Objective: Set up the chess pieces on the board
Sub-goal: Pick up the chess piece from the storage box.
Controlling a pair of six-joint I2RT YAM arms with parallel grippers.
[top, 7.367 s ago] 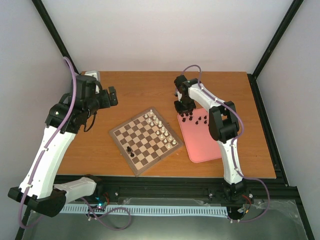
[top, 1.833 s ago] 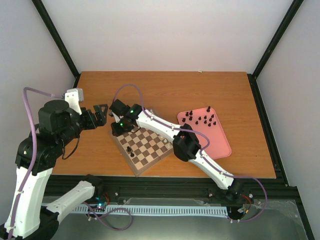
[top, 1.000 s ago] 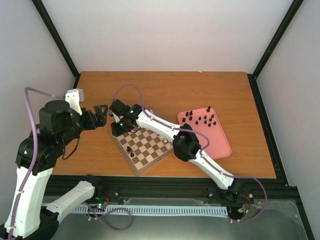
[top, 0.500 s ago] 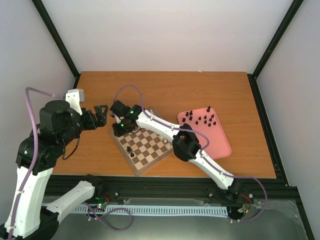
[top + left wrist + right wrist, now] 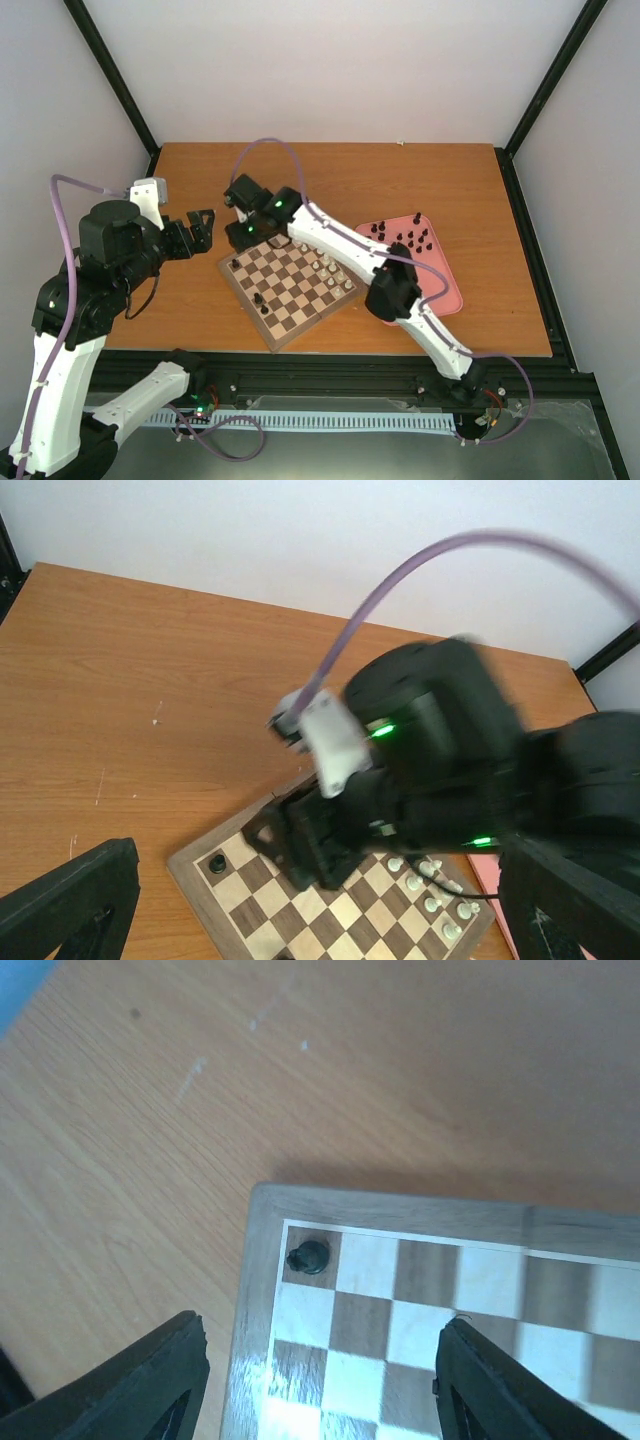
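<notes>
Counting stock for you. Tiny black chess pieces (image 5: pixel 417 216): most of the set stands on the pink rounded tray (image 5: pixel 445 292), well apart from the square wooden checkered chessboard (image 5: pixel 300 310). Three are on the board: a corner piece (image 5: pixel 308 1256) on the far-left dark square, and two more pieces (image 5: pixel 262 298) nearer the arms. Small cream figures (image 5: pixel 325 265) line the right side. Right gripper (image 5: pixel 320 1340): fingers apart, empty, above that corner. Left gripper (image 5: pixel 200 228): fingers apart, empty, beside the board. Judged progress: early, with most placing left.
</notes>
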